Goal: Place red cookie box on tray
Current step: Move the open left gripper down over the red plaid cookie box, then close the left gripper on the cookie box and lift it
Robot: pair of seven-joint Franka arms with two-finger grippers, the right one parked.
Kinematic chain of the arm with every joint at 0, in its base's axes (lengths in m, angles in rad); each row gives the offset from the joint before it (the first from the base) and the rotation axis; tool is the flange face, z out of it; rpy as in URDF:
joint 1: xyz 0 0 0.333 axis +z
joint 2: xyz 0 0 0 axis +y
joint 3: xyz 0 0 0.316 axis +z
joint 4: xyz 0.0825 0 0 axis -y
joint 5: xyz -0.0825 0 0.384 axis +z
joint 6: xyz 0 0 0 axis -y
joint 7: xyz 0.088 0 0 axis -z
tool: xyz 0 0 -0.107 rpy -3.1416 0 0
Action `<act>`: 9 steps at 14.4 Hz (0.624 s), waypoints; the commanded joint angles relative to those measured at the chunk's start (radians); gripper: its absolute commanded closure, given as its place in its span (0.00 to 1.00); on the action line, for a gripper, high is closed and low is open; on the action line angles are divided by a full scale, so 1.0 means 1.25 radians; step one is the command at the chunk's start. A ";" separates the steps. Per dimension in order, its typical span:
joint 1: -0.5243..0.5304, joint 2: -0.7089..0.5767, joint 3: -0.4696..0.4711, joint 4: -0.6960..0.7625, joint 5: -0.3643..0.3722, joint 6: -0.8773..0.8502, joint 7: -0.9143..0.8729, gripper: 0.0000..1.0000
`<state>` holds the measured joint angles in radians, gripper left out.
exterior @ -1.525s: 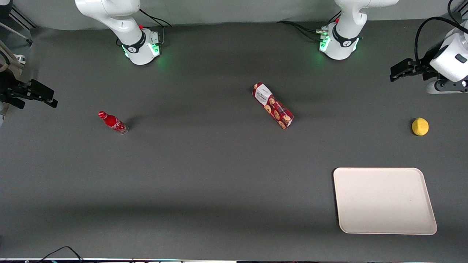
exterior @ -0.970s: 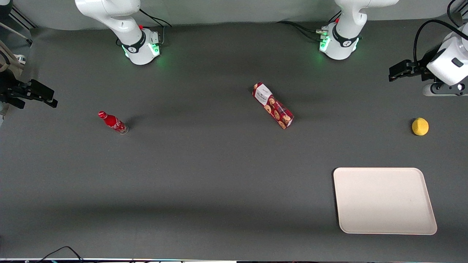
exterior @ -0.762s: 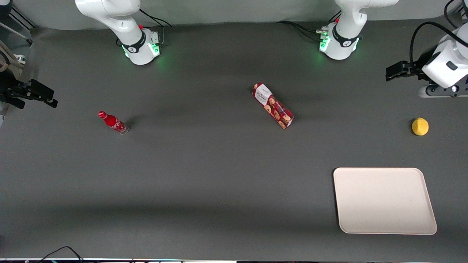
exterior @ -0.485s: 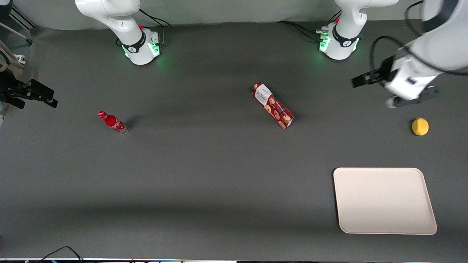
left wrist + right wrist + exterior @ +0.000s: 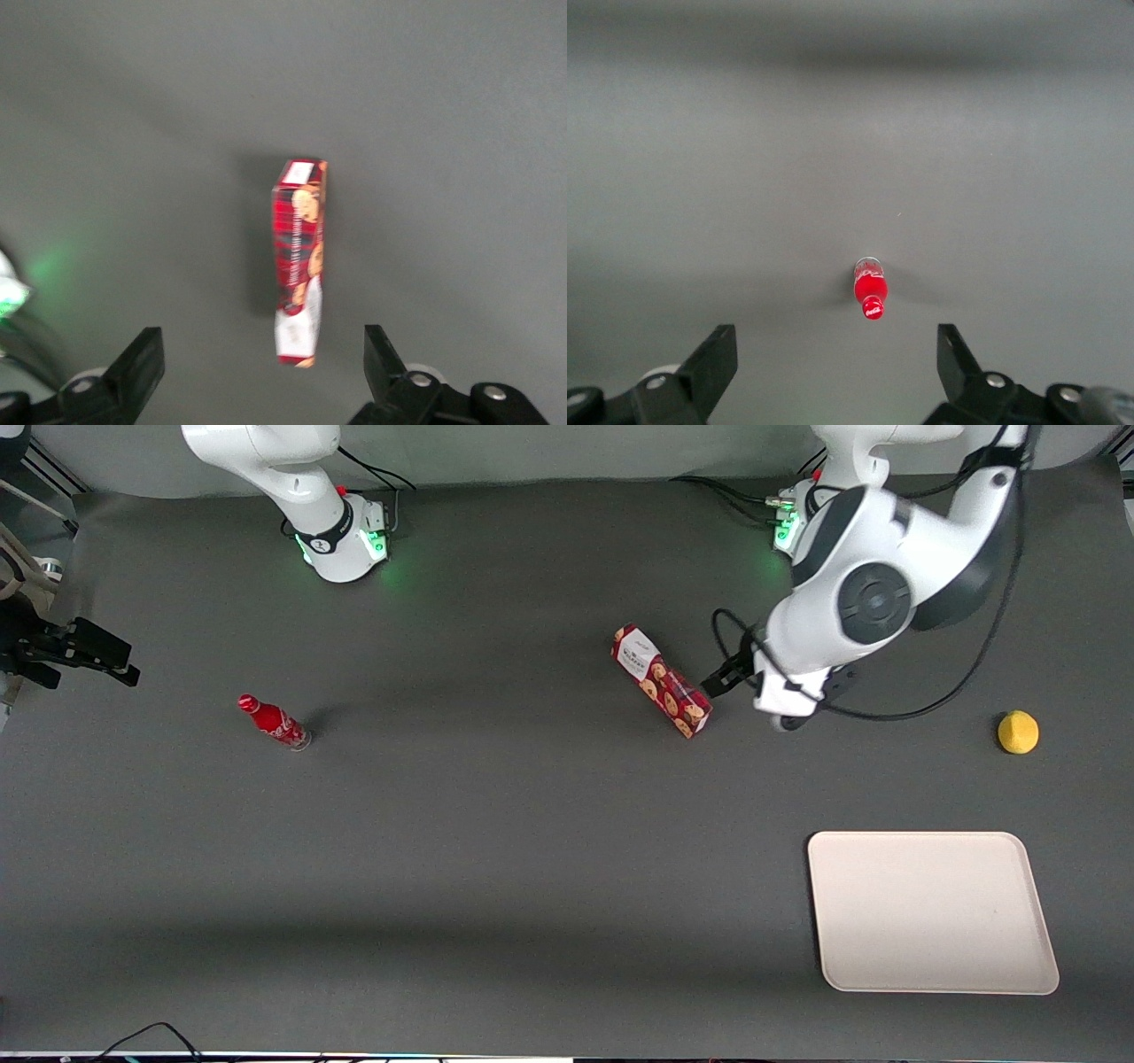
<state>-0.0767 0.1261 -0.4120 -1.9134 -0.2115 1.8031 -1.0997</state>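
Note:
The red cookie box (image 5: 661,681) lies flat and slanted on the dark table, about midway along it, with its white label end farther from the front camera. The left arm's gripper (image 5: 728,679) hovers beside the box's nearer end, toward the working arm's end of the table. In the left wrist view the box (image 5: 299,261) lies lengthwise ahead of the gripper (image 5: 261,376), which is open with nothing between its fingers (image 5: 142,367). The cream-white tray (image 5: 930,911) sits bare, nearer the front camera and toward the working arm's end.
A small red bottle (image 5: 273,722) stands toward the parked arm's end and also shows in the right wrist view (image 5: 869,292). A yellow round object (image 5: 1018,732) lies toward the working arm's end, farther from the camera than the tray. The arm base (image 5: 819,531) stands at the table's back edge.
The left arm has swung in from the working arm's end of the table to just beside the cookie box. The box, tray, bottle and yellow object have not moved.

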 commanded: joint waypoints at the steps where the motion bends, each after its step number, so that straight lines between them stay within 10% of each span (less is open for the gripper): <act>1: -0.031 0.079 -0.031 -0.072 0.011 0.172 -0.108 0.00; 9: -0.091 0.178 -0.043 -0.252 0.100 0.420 -0.119 0.00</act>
<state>-0.1660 0.3613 -0.4585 -2.1558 -0.1306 2.2784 -1.2182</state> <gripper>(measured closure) 0.000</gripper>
